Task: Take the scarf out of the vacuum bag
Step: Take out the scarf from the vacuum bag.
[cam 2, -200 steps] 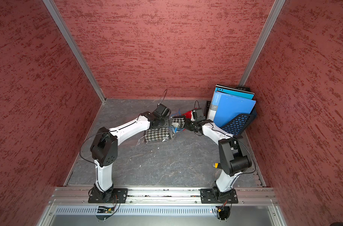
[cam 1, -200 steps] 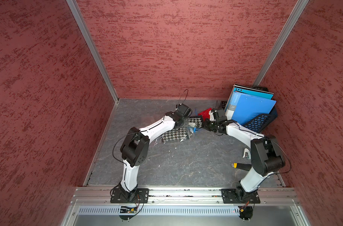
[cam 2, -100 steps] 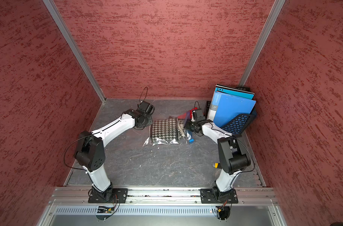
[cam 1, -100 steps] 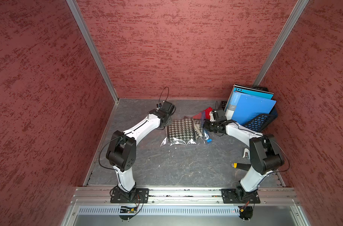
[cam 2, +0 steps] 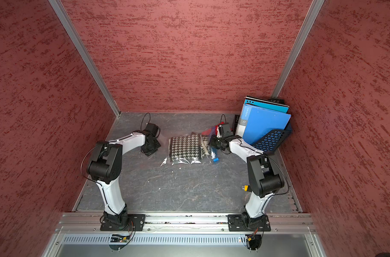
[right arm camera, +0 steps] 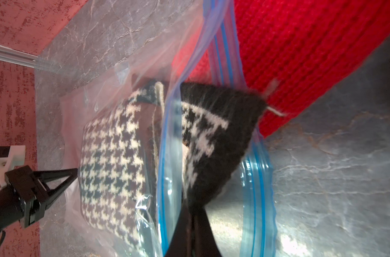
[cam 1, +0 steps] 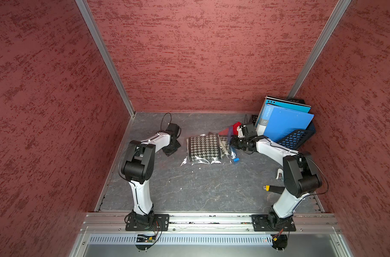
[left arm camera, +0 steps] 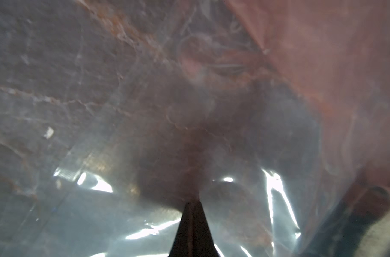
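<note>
Vacuum bag is seen lying flat near the middle of the grey table, between the two arms, in both top views. Its blue zip strip is turned toward the right arm, and the small blue slider clip is found at the end of that strip nearer the arm bases. The mouth is parted: in the right wrist view the two halves of the strip are bowed apart into a loop.

The black-and-white houndstooth scarf is folded and mostly enclosed in the clear plastic; only one corner is seen lying in the open mouth. That corner is pinched between the closed fingers of the right gripper.

The left gripper is placed at the opposite end of the bag, with its fingers pressed together. In the left wrist view crinkled film is spread across the whole field and its creases are gathered at the fingertips, so a fold of the bag is taken to be held there.

A red knitted item is found just beside the bag's mouth and is partly overlapped by the zip strip in the right wrist view. Blue folders are stood tilted in a blue basket in the far right corner, well apart from the bag.
</note>
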`<state>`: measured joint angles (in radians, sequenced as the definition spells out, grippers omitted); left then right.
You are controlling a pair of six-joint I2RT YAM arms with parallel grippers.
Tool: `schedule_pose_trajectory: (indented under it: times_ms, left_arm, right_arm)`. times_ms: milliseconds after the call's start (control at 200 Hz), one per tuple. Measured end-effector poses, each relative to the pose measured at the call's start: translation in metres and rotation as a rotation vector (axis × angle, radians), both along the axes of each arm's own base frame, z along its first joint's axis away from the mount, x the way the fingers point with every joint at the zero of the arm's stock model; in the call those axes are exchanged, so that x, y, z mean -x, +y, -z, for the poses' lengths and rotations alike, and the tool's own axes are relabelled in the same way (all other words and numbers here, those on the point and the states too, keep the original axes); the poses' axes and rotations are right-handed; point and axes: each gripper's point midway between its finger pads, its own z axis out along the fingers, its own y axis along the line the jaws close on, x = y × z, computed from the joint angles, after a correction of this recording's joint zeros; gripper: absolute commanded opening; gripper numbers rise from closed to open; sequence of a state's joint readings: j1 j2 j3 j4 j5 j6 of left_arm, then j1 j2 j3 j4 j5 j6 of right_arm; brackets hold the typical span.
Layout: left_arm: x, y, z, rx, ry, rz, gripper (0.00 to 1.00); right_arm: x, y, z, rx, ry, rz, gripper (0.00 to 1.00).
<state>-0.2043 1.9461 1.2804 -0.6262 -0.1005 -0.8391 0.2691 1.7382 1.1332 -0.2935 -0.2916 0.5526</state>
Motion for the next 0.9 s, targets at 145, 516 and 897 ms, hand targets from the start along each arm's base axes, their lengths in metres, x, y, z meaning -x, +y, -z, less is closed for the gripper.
schedule_pose_trajectory:
  times_ms: [145,516,897]
  left_arm:
    - [-0.013,0.011,0.0,0.042,-0.035,-0.044,0.0]
    - [-0.007,0.059,0.0,0.022,0.011,-0.157,0.0]
    - [-0.001,0.102,-0.001,-0.022,0.063,-0.211,0.0]
  right_arm:
    - [0.002,0.0,0.0,0.009,0.007,-0.01,0.0]
    - [0.005,-0.005,0.0,0.045,0.027,-0.011,0.0]
    - [0.011,-0.024,-0.001,0.145,0.05,0.032,0.0]
